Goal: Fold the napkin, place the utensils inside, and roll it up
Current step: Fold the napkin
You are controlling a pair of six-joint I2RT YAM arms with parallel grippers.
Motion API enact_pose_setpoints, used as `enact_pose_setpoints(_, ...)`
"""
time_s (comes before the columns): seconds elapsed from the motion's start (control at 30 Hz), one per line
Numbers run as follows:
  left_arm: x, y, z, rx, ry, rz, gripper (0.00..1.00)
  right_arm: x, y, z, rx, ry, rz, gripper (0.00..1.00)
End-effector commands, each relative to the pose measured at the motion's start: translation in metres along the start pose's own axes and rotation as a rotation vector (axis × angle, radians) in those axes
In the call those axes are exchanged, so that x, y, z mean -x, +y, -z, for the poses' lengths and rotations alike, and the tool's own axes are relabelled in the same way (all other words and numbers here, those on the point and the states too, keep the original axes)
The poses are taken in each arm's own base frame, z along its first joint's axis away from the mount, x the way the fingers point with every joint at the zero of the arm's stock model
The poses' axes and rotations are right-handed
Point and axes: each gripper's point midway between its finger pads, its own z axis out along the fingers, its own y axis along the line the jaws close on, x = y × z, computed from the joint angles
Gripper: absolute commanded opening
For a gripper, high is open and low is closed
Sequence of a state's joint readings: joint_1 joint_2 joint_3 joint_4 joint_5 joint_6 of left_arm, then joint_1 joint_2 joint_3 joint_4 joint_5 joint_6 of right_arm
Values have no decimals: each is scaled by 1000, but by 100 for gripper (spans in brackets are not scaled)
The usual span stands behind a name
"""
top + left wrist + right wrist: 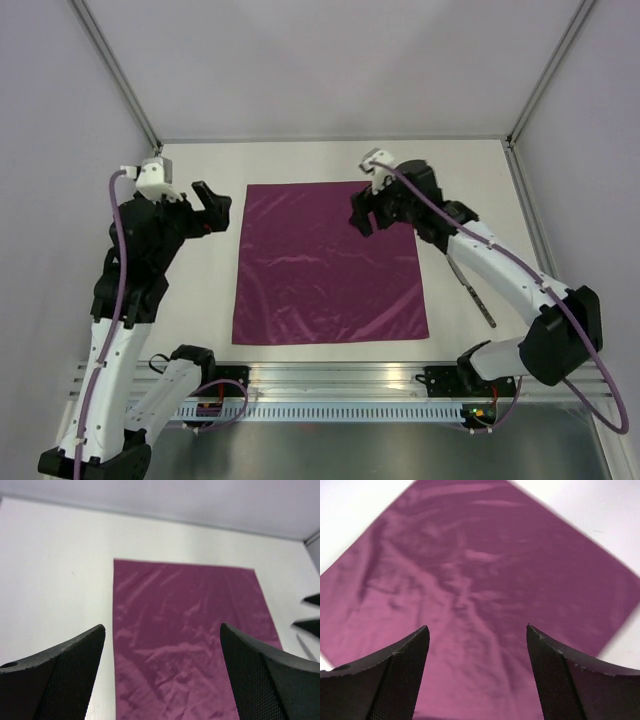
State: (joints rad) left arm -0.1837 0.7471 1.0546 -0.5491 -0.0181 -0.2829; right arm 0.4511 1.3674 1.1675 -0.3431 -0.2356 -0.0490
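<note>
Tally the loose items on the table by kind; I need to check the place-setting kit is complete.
Napkin, purple: 1
Knife, silver blade, dark handle: 1
Total: 2

The left arm (125, 280) and right arm (495, 262) are black with white links; lilac cables (117, 215) run along each; black pincer fingers (65, 680) look mesh-textured.

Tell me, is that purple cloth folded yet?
Not yet: the napkin lies spread as one flat square, lightly wrinkled, no edge turned over.
</note>
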Motion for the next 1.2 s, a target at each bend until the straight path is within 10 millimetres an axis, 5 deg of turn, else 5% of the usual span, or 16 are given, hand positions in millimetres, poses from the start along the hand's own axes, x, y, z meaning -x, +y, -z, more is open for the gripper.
enact_pose_setpoints(0.0, 58, -14, 20, -12, -116, 32, 100, -11, 69, -28, 95, 35, 130, 83)
enact_pose_setpoints(0.07, 73, -16, 28, -8, -138, 37, 100, -25, 94, -46, 125, 67, 169, 80)
enact_pose_setpoints(0.1, 78, -16, 31, -3, -143, 41, 100, -30, 126, -50, 179, 76, 211, 79)
enact_pose_setpoints(0.3, 102, -16, 48, 34, -171, 53, 100, -67, 245, -72, 354, 109, 358, 69)
enact_pose_setpoints(0.43, 119, -19, 61, 32, -196, 59, 100, -100, 299, -90, 429, 166, 413, 65)
enact_pose_setpoints(0.5, 121, -19, 64, 35, -198, 61, 100, -100, 322, -92, 464, 158, 417, 61)
enact_pose_setpoints(0.7, 122, -13, 68, 67, -200, 60, 100, -125, 367, -101, 513, 176, 444, 52)
enact_pose_setpoints(1.17, 117, -9, 68, 88, -182, 46, 100, -161, 403, -130, 522, 211, 428, 46)
